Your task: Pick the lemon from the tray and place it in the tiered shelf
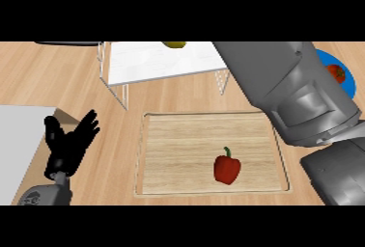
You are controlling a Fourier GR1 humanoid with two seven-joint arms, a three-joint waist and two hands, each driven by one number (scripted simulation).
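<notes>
Head view: lemon (174,44) sits on the white top of the tiered shelf (160,61) at the far edge of the frame, off the wooden tray (214,188), where only a red bell pepper (227,169) lies, so placement looks done. Right forearm (292,91) reaches toward the shelf; the right hand is out of frame, so its position relative to the lemon cannot be told. Left hand (68,142) rests open at the lower left, fingers up, well apart from the lemon.
</notes>
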